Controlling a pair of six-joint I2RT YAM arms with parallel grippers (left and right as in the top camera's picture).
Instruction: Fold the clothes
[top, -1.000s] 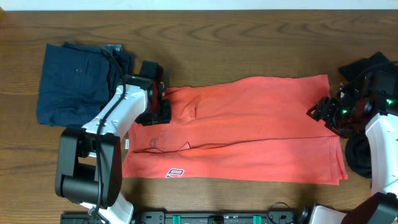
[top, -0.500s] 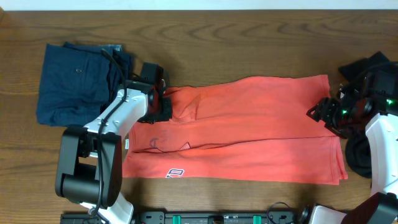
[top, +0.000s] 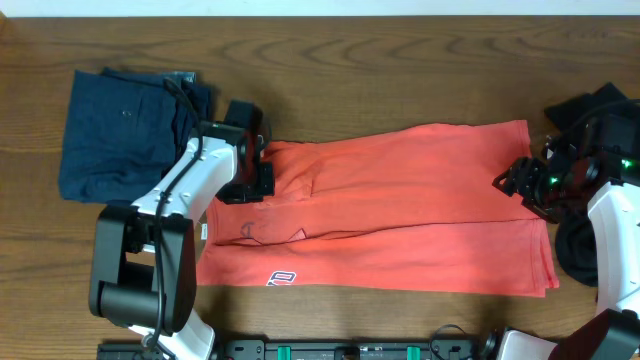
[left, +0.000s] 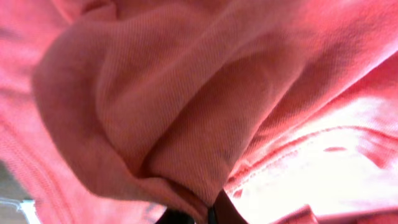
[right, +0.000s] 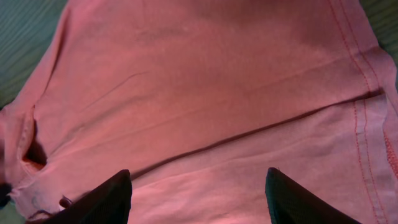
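The coral-red T-shirt (top: 400, 210) lies spread lengthwise across the table, partly folded, with a bit of lettering at its lower left. My left gripper (top: 262, 165) sits at the shirt's upper left corner. In the left wrist view that gripper (left: 208, 214) is shut, with a bunched fold of the coral fabric (left: 186, 93) pinched between its jaws. My right gripper (top: 515, 180) hovers at the shirt's right edge. In the right wrist view it (right: 199, 199) stands open over flat coral cloth (right: 211, 93), holding nothing.
A folded dark navy garment (top: 120, 135) lies at the back left, just left of my left arm. A black garment (top: 585, 103) is bunched at the far right beside my right arm. The rest is bare wooden table (top: 380, 70).
My left gripper has closed on a fold of the coral shirt at its upper left corner, and the cloth there shifted slightly. The right arm has not moved.
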